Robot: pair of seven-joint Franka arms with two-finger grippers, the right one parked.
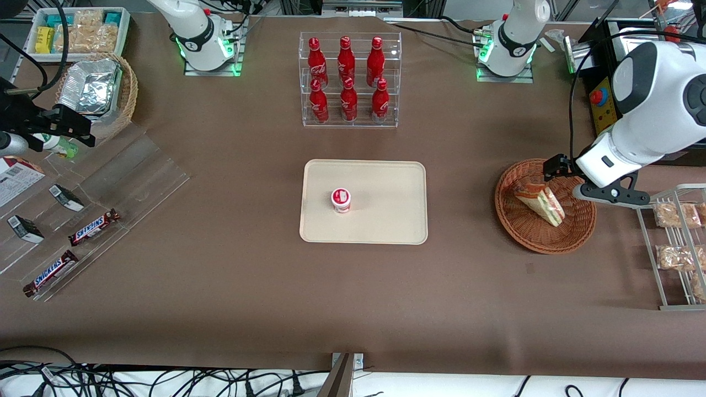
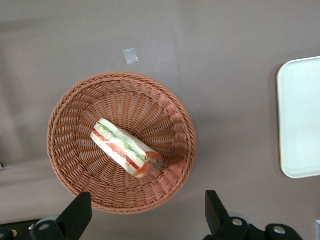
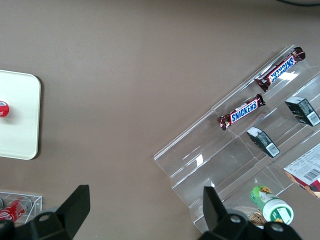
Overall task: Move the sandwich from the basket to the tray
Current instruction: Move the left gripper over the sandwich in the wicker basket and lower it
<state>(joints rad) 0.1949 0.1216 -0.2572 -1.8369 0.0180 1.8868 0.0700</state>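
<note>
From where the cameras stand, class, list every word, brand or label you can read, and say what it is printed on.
"SNICKERS": on the two chocolate bars on the clear stepped stand.
Red bottles in the clear rack: white script, too small to read.
Small cup on the tray: lid label unreadable.
Sandwich in the basket: no text visible.
Gripper, open above the basket: no markings.

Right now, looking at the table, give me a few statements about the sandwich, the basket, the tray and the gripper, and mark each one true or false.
1. The sandwich lies in the basket. True.
2. The gripper is shut on the sandwich. False: it is open, above the basket, holding nothing.
3. A small red-lidded cup stands on the tray. True.
4. The tray touches the basket. False: bare table separates them.
5. Six red bottles stand in the clear rack. True.
</note>
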